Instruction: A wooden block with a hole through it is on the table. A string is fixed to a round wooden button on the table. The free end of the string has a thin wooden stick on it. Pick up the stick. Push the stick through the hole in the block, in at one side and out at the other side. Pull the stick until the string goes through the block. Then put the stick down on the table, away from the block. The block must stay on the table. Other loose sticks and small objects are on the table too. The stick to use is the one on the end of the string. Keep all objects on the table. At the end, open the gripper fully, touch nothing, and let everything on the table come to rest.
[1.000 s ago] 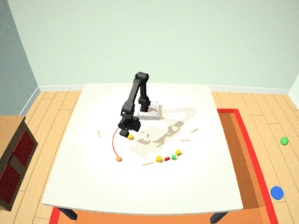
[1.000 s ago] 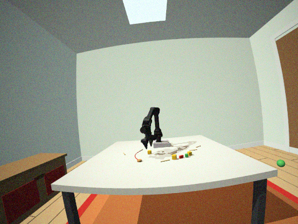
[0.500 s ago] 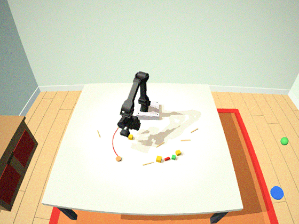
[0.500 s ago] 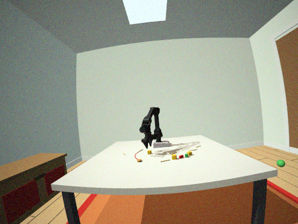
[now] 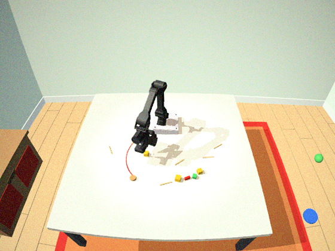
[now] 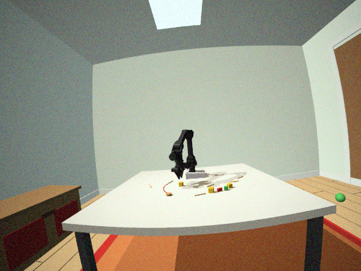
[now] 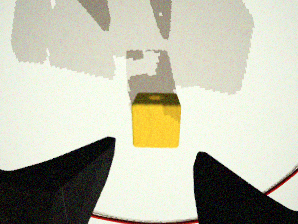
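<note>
From my seat at the controls, I see a brown wooden cabinet with dark red fronts (image 5: 10,142) (image 6: 41,196) at far left; I can't see what it contains. On the white table (image 5: 114,207) (image 6: 184,214) comes a loose, thin wooden stick (image 5: 110,149) (image 6: 150,186), then the round wooden button (image 5: 133,177) (image 6: 169,194). A curved red string (image 5: 126,160) (image 6: 164,186) (image 7: 145,221) runs from it toward the arm, ending in the thin wooden stick (image 6: 170,182) I need, which lies on the table; my top view hides it behind the gripper.

My black parallel-jaw gripper (image 5: 141,150) (image 6: 179,178) (image 7: 156,152) points down above the table, partly open, with nothing between its fingers. Next is the yellow wooden block with a hole (image 5: 146,154) (image 6: 181,184) (image 7: 156,125), upright on the table, the string apart from it. The black arm (image 5: 146,109) (image 6: 190,147) stands behind on its pale base (image 5: 166,131) (image 6: 196,176).

Further right, four more loose sticks (image 5: 166,183) (image 6: 200,194) lie spread out, among them a row: yellow cube (image 5: 178,178) (image 6: 211,190), small red cylinder (image 5: 187,178) (image 6: 219,189), small green cube (image 5: 194,176) (image 6: 226,187) and another yellow cube (image 5: 199,171) (image 6: 229,186)
</note>
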`<action>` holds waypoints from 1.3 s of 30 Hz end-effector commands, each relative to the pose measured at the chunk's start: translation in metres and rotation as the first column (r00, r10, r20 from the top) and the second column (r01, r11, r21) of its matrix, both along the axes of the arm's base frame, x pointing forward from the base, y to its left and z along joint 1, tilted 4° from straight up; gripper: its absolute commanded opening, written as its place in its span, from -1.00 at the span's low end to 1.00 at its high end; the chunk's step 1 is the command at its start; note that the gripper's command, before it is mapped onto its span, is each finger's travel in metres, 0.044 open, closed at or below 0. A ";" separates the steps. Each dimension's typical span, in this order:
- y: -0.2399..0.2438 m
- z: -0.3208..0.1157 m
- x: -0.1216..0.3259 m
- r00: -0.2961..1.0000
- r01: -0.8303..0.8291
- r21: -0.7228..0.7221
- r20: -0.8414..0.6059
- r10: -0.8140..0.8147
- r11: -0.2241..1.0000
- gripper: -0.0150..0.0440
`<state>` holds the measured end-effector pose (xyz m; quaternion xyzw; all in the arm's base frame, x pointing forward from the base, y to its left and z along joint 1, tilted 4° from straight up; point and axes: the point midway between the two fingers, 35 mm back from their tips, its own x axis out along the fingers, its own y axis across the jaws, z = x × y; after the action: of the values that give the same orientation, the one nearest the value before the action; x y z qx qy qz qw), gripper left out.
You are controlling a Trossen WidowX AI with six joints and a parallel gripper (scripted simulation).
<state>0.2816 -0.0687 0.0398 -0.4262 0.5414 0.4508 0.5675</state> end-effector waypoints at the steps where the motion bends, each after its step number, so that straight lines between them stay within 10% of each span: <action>1: 0.000 0.000 0.000 1.000 0.000 0.000 0.000 0.000 1.000 -0.03; 6: 0.000 0.000 0.000 1.000 0.000 0.000 0.000 0.000 1.000 -0.48; 22: 0.000 0.000 0.000 1.000 0.000 0.000 0.000 0.000 1.000 -0.49; 33: 0.000 0.000 0.000 1.000 0.000 0.000 0.000 0.000 1.000 0.32; 39: 0.000 0.000 0.000 1.000 0.000 0.000 0.000 0.000 1.000 -0.21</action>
<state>0.2816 -0.0687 0.0398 -0.4262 0.5414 0.4508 0.5675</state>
